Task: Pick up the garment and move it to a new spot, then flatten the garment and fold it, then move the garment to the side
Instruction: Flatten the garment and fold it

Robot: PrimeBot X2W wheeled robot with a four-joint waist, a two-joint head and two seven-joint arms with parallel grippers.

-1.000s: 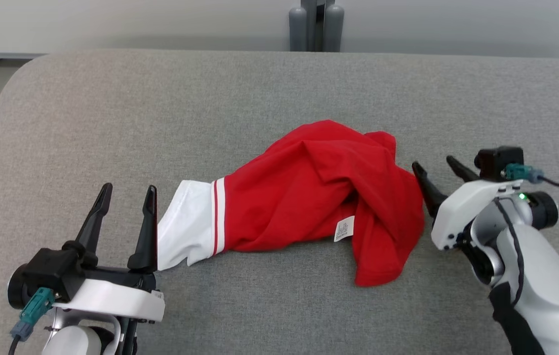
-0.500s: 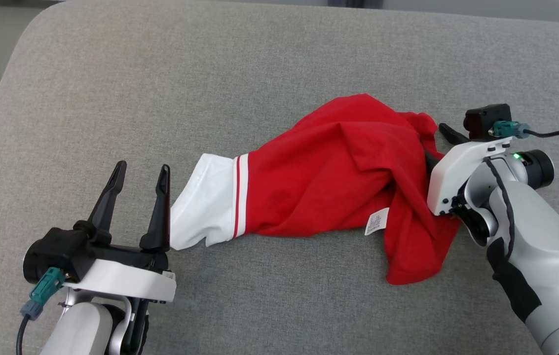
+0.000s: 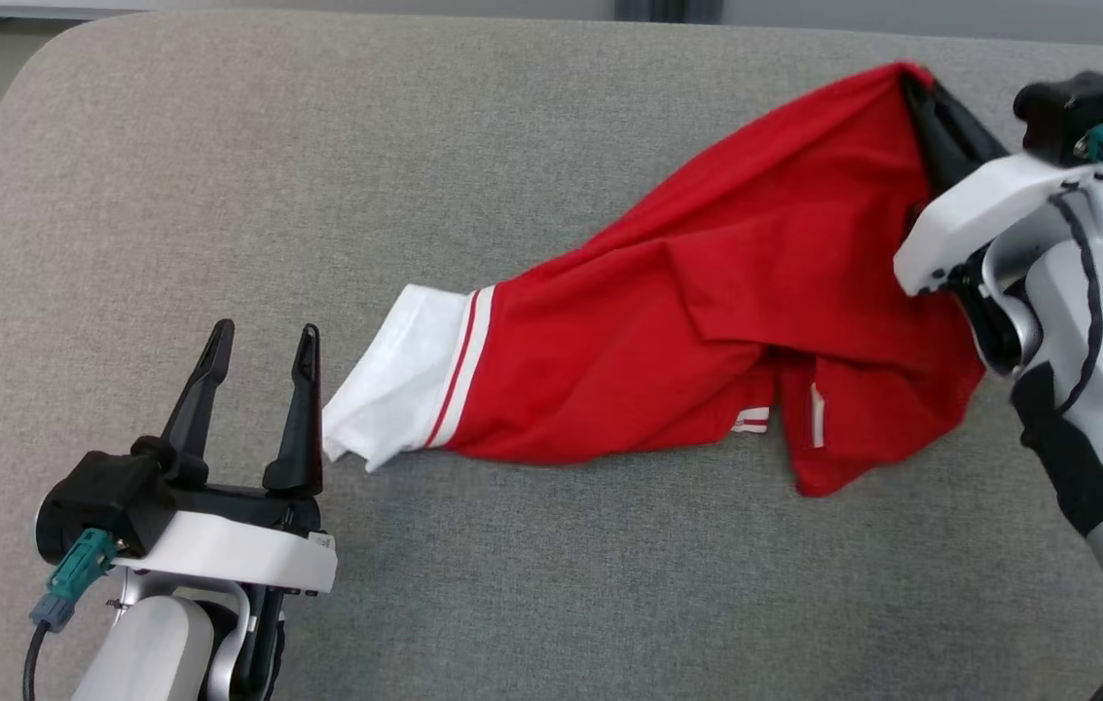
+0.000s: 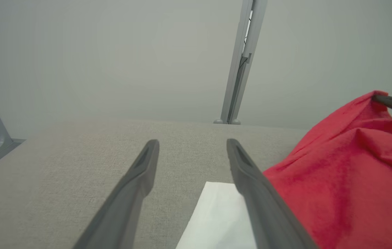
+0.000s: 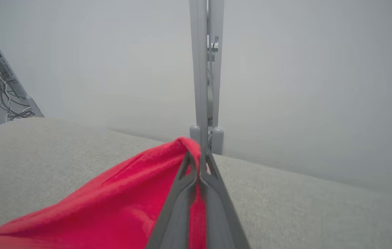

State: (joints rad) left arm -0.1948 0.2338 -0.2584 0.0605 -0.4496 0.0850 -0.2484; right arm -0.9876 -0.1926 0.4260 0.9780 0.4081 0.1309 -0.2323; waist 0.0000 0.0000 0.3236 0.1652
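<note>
Head view: right hand point(image 3: 916, 92) grips the red shirt point(image 3: 707, 321), edge raised; left hand point(image 3: 264, 331) spread, empty. Pickup begun; flattening, folding, side-move remain.

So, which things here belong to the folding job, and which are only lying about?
Job: red garment; right gripper, jaws shut on its raised edge; left gripper, jaws open near the white sleeve; grey padded surface.
Lying about: grey post behind the surface; cables beyond it.
</note>
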